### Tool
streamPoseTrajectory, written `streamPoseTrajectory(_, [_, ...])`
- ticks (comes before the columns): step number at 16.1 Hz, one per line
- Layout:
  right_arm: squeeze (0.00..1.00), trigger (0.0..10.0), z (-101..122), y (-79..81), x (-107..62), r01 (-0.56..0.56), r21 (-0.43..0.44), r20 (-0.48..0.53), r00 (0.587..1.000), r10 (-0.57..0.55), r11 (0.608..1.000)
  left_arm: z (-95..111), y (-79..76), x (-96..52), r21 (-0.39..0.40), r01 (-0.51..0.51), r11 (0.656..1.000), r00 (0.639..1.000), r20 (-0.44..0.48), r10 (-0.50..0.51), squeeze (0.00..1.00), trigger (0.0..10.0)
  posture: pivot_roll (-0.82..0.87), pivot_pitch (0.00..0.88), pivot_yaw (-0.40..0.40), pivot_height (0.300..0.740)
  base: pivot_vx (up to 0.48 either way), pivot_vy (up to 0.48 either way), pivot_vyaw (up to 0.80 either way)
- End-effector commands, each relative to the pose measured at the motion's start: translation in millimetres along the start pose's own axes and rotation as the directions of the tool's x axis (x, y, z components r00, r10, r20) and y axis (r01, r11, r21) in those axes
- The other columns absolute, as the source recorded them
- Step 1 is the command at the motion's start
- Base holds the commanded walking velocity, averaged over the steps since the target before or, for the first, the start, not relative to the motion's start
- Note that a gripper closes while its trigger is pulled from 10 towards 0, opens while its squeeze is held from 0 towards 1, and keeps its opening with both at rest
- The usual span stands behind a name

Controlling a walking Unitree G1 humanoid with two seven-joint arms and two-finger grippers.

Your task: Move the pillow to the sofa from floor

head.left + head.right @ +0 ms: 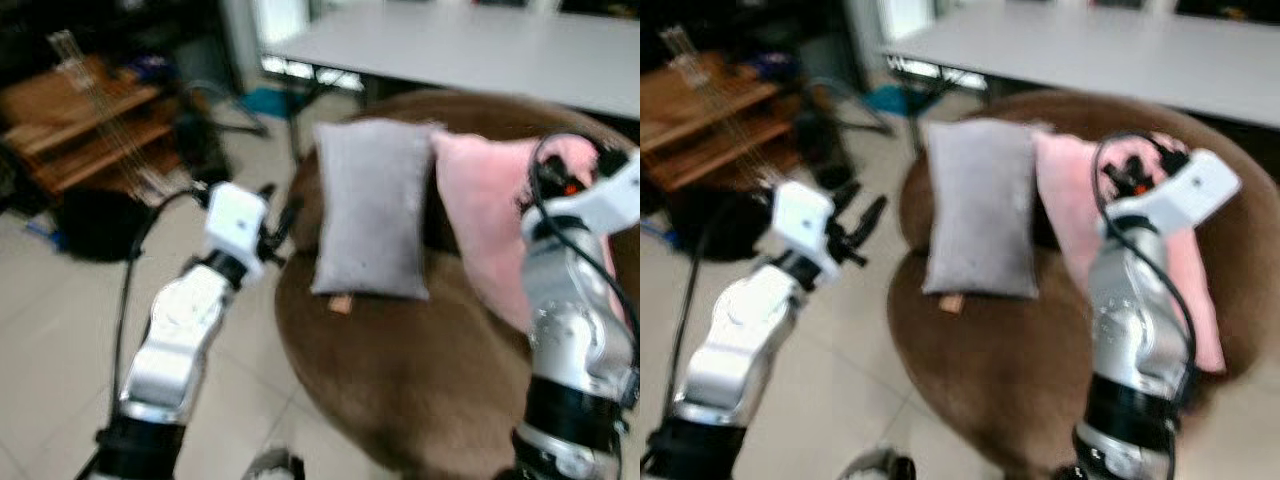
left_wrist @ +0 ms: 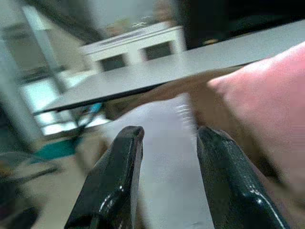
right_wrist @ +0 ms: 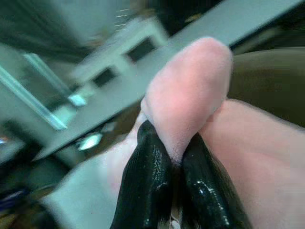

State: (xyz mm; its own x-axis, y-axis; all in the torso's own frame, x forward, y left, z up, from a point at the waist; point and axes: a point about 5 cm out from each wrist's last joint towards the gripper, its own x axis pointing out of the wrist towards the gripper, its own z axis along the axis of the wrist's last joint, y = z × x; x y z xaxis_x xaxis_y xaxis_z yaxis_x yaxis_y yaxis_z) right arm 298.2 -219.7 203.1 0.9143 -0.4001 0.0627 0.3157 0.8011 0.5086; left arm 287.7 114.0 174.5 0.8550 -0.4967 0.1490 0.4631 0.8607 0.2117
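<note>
Right wrist view shows right gripper [image 3: 175, 157] pinching pink pillow [image 1: 485, 215]; left gripper [image 2: 167, 138] gapes, empty

Two silver arms with rounded metal shells and black rings at the joints. Left arm [image 1: 175, 345] topped by a white boxy wrist block, a thin black cable looping from it down the side. Right arm [image 1: 1135, 330] carrying the same white block, black cables arching over it with a small orange-red spot beside them. Long, glossy black fingers [image 2: 114, 186], smooth and tapering to rounded tips.
</note>
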Motion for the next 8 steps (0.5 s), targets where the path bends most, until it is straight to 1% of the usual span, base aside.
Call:
streamPoseTrajectory(1, [0.0, 10.0, 6, 13.0, -1.0, -0.044, 0.02, 0.034, 0.999, 0.043, 0.999, -2, 6.0, -5.1, 0.013, -0.008, 1.0, 1.0, -0.018, 0.008, 0.0, 10.0, -0.03, 0.0, 0.055, 0.727, 0.0, 0.0, 0.0])
streamPoseTrajectory(3, [0.0, 10.0, 4, 14.0, -0.9, -0.051, 0.022, 0.025, 0.998, 0.051, 0.998, -2, 6.5, -5.5, 0.012, -0.006, 1.0, 1.0, -0.019, 0.006, 0.0, 10.0, -0.03, 0.0, 0.055, 0.727, 0.0, 0.0, 0.0])
streamPoseTrajectory(5, [0.0, 10.0, -1, 20.0, -1.1, -0.091, 0.02, -0.009, 0.996, 0.091, 0.996, -3, 7.6, -7.4, 0.009, -0.002, 1.0, 1.0, -0.023, 0.002, 0.0, 10.0, -0.03, 0.0, 0.056, 0.727, 0.0, 0.0, 0.0])
streamPoseTrajectory(6, [0.0, 10.0, -3, 22.3, -0.7, -0.112, 0.009, -0.03, 0.993, 0.112, 0.994, -3, 7.5, -7.8, 0.004, 0.001, 1.0, 1.0, -0.024, -0.001, 0.0, 10.0, -0.03, 0.0, 0.056, 0.727, 0.0, 0.0, 0.0])
streamPoseTrajectory(8, [0.0, 10.0, -8, 27.6, 1.3, -0.176, -0.009, -0.105, 0.979, 0.174, 0.984, -4, 4.9, -11.5, -0.007, 0.05, 0.999, 0.998, -0.026, -0.05, 0.0, 10.0, -0.03, 0.0, 0.054, 0.727, 0.0, 0.0, 0.0])
